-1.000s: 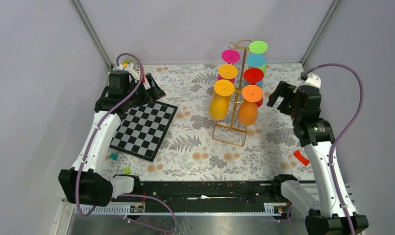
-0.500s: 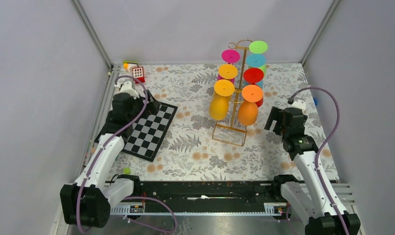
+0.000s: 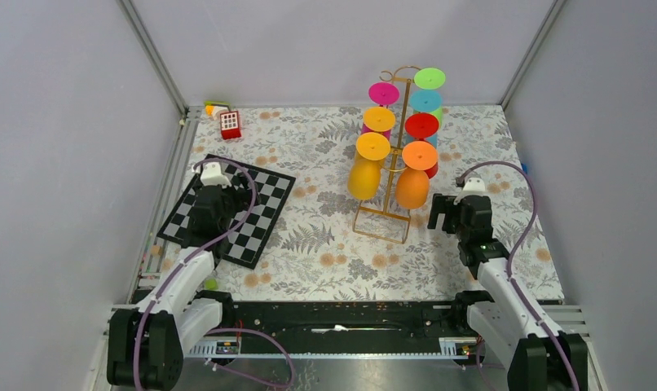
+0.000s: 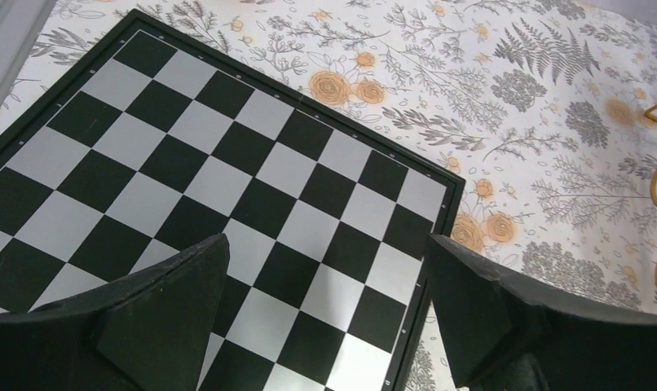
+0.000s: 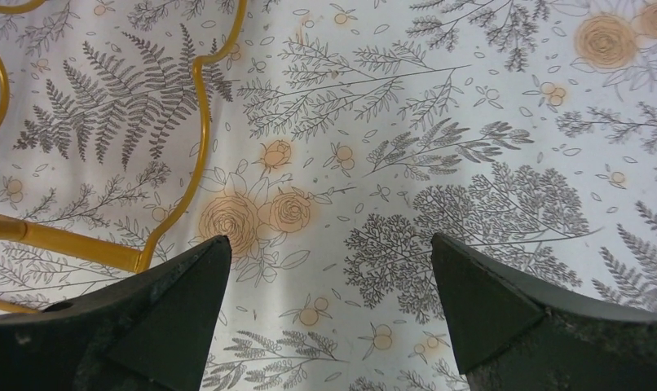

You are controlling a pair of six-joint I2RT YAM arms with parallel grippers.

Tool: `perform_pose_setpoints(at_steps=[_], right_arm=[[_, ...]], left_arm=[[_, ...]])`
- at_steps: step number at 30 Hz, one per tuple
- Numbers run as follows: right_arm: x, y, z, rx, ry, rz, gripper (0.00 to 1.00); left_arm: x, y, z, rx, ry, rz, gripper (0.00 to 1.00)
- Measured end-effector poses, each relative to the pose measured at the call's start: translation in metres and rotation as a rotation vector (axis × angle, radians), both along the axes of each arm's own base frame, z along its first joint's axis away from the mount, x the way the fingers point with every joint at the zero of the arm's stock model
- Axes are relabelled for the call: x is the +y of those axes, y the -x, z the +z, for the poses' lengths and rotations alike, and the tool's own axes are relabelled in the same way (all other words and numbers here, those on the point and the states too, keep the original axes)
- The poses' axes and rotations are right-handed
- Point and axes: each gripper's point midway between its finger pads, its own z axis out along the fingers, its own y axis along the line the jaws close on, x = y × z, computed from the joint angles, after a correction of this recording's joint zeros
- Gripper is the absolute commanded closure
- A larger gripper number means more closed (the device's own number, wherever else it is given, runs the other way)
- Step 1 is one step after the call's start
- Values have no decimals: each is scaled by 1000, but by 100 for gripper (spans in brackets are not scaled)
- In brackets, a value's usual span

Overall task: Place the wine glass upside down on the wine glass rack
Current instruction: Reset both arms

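Item: my left gripper (image 4: 325, 252) and right gripper (image 5: 329, 252), jaws apart, empty. Hazard: right one is near the wine glass rack (image 5: 64, 239); a careless swing could topple it.

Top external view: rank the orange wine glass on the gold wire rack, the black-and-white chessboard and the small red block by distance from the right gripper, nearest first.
From the right gripper:
1. The orange wine glass, hanging bowl-down just to its left.
2. The black-and-white chessboard, across the table on the left side.
3. The small red block, in the far left corner.
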Motion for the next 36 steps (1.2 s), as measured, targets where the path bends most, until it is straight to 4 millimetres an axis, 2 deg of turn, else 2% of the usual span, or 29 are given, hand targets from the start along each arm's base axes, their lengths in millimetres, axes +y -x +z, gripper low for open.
perform_pose_setpoints(at_steps=[5, 9, 14, 16, 23, 28, 34, 36], right_arm=[[-1, -6, -19, -5, -23, -32, 0], [-12, -3, -33, 17, -19, -119, 0], [-21, -14, -23, -83, -25, -188, 0], [-24, -18, -21, -109, -27, -213, 1], [-25, -40, -17, -191, -38, -228, 0], [-19, -50, -20, -175, -36, -193, 0], [-10, -64, -3, -237, 0, -90, 1], [-7, -69, 0, -268, 13, -57, 0]], left_arm=[[8, -3, -8, -43, -30, 33, 1], [10, -10, -1, -98, -50, 34, 1], [11, -15, 8, -146, -107, 16, 1], [12, -14, 5, -149, -119, 14, 1], [17, 1, -41, -101, -187, 2, 1], [18, -11, -37, -165, -222, 0, 1], [19, -20, -55, -144, -245, -9, 1], [20, -23, -52, -148, -246, -5, 1]])
